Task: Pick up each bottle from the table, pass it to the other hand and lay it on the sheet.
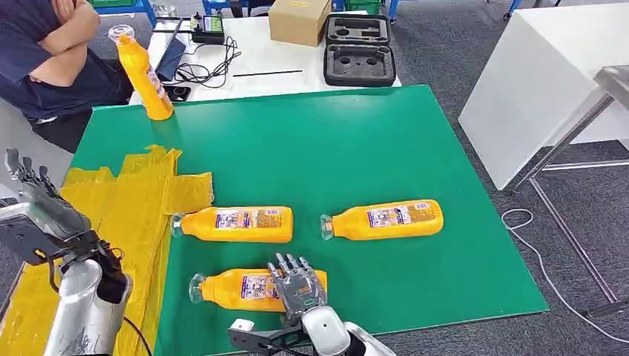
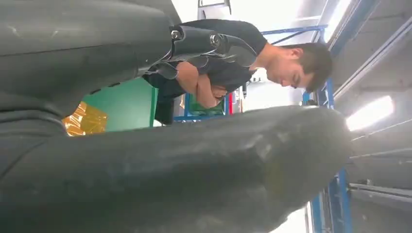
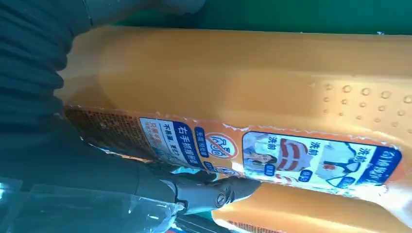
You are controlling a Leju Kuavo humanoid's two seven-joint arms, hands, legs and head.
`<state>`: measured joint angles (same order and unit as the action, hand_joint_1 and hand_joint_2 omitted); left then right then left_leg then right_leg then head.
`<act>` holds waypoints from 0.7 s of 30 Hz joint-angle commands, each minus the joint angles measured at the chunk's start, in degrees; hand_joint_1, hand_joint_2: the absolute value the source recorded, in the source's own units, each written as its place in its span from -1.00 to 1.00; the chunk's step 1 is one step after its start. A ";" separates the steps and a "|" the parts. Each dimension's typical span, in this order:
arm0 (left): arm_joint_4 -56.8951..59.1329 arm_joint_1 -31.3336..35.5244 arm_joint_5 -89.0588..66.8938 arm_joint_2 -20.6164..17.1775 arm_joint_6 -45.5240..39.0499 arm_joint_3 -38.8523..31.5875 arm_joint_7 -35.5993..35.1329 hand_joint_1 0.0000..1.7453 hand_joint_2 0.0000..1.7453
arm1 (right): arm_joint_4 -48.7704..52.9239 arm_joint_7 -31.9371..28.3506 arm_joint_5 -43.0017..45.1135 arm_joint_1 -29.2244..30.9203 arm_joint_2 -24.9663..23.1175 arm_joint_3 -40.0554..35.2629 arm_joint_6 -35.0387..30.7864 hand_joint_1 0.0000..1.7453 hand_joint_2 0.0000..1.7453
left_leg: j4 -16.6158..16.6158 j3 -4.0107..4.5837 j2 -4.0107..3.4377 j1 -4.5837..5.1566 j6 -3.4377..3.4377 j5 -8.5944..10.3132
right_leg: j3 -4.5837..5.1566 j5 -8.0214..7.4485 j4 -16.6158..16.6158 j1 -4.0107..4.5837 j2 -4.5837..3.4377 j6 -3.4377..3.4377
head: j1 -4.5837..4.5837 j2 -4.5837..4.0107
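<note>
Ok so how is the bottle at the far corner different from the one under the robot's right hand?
The far-corner bottle stands upright at the green table's edge, untouched; the near bottle lies on its side with the right hand resting on it. The first stands near the person, the second nearest the robot. Both are orange with matching printed labels.

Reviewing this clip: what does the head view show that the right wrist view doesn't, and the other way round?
Head view alone: most of the green table, the yellow sheet at its left, an upright bottle at the far corner, two more bottles lying mid-table, the raised left hand holding nothing, and a seated person.

Right wrist view alone: the nearest bottle's label close up, with printed pictures and text, and raised dots on the plastic.

Both: the right hand resting on the nearest lying bottle.
</note>
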<state>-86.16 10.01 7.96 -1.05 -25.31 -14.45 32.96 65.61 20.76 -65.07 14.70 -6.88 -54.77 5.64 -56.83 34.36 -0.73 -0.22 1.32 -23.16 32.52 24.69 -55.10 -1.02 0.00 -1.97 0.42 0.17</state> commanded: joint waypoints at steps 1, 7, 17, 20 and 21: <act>0.20 -0.14 -0.08 1.70 0.07 -2.51 -0.27 -1.00 -1.00 | -2.95 0.31 -0.61 -2.22 3.01 0.64 1.58 -1.00 1.00 | 0.06 -0.10 0.14 -0.05 -0.03 -0.01 | -0.16 0.02 0.10 0.05 0.11 0.06 | 0.00 0.00; 0.14 -0.32 -0.08 1.64 0.12 -2.61 -0.26 -1.00 -1.00 | -3.09 0.30 -0.65 -2.22 2.98 0.66 1.56 -1.00 1.00 | 0.06 -0.09 0.14 -0.04 -0.03 -0.01 | -0.14 0.02 0.10 0.05 0.11 0.05 | 0.00 0.00; -0.05 -1.23 0.21 1.56 0.37 -3.51 -0.20 -1.00 -1.00 | -4.73 0.49 -1.22 -2.57 3.01 2.30 1.19 1.00 1.00 | 0.07 -0.13 0.11 -0.04 -0.04 -0.01 | -0.18 0.01 0.11 0.04 0.08 0.06 | 0.00 0.02; 0.33 -0.62 0.24 1.58 0.54 -3.62 -0.20 -1.00 -1.00 | -5.87 0.48 -1.14 -2.54 2.66 2.72 1.20 1.00 1.00 | 0.08 -0.13 0.21 -0.07 -0.08 -0.01 | -0.19 0.01 0.14 0.08 0.15 0.12 | 0.02 0.00; 0.43 -0.48 0.23 1.60 0.58 -3.61 -0.20 -1.00 -1.00 | -6.04 0.44 -1.12 -2.53 2.63 2.74 1.20 1.00 1.00 | 0.06 -0.15 0.24 -0.07 -0.06 0.00 | -0.13 0.03 0.11 0.07 0.21 0.08 | 0.00 0.00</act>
<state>-87.08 8.24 7.89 -0.72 -25.20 -16.11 32.96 65.48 21.09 -66.53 13.71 -6.03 -53.62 6.12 -56.83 34.30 -0.74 -0.23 1.31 -23.18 33.02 24.75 -55.09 -1.00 0.00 -1.94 0.42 0.17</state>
